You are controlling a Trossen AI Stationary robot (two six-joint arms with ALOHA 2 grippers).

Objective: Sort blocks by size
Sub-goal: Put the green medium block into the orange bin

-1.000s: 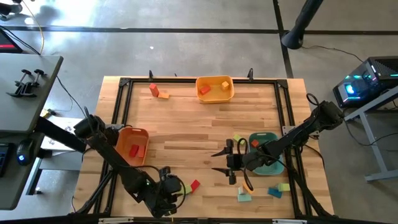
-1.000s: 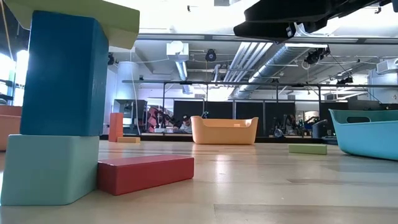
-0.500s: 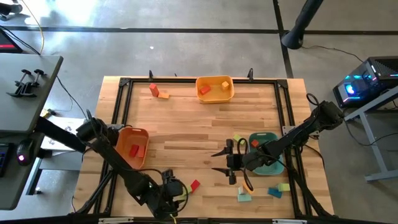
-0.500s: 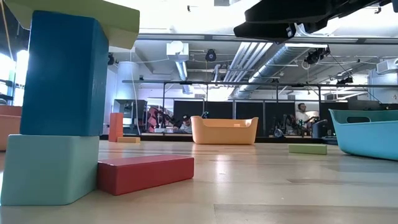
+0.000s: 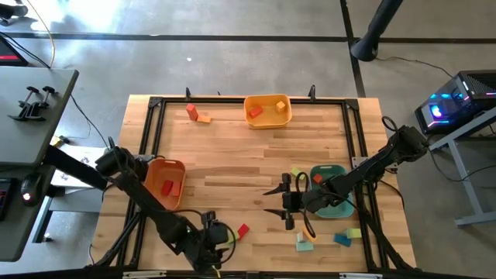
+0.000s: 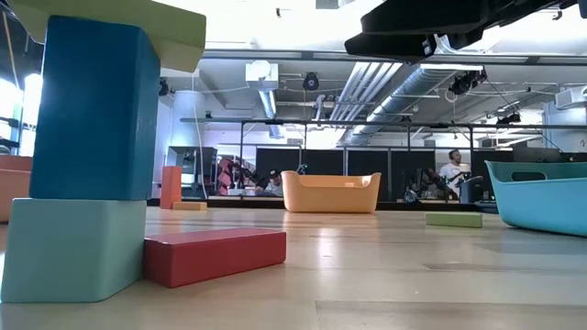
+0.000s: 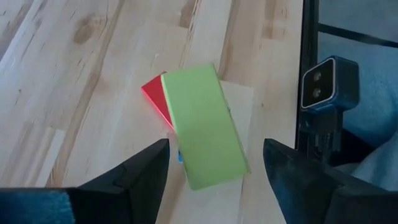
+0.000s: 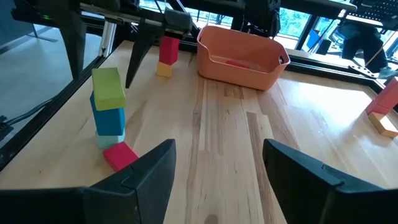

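The left claw (image 7: pixel 214 180) has let go and come down a little; its fingers are spread above the green block (image 7: pixel 204 126), atop a small stack at the tabletop's (image 5: pixel 232 155) near edge. Rise slowly, don't bump it. The right claw (image 8: pixel 217 168) waits, spread wide.

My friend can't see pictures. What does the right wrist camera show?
A little tower of blocks stands on the wooden table: green on blue on teal, with a red block lying beside it. Farther off sits an orange tray.
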